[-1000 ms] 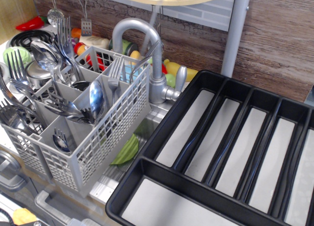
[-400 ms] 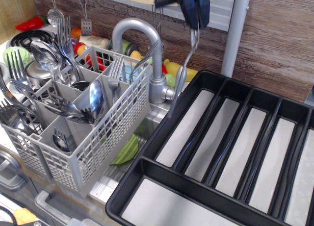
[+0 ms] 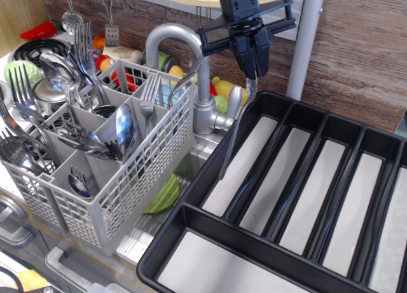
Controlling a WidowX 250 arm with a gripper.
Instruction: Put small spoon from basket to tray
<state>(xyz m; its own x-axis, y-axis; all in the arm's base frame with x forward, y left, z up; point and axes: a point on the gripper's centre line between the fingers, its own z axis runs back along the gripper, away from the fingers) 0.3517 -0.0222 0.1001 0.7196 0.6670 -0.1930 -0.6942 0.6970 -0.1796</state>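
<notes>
My gripper (image 3: 252, 69) hangs at the top centre, shut on the upper end of the small spoon (image 3: 233, 140), a thin silver teaspoon. The spoon dangles slanting down and to the left, its lower end over the left edge of the black tray (image 3: 191, 220), at the tray's leftmost long compartment. The light grey lattice basket (image 3: 130, 178) stands at the left, holding forks and large broad-bowled spoons (image 3: 124, 129). The gripper is well to the right of the basket and above the tray's far left corner.
A silver faucet (image 3: 181, 39) arches between basket and tray, just left of the hanging spoon. A green leaf-like item (image 3: 164, 195) lies in the sink below. A grey post (image 3: 305, 42) stands behind the tray. Toy vegetables (image 3: 226, 88) and utensils crowd the back left.
The gripper has come into view from the top and has lowered with the small spoon, bringing the spoon's lower end down to the tray's left edge. The basket and tray have not moved.
</notes>
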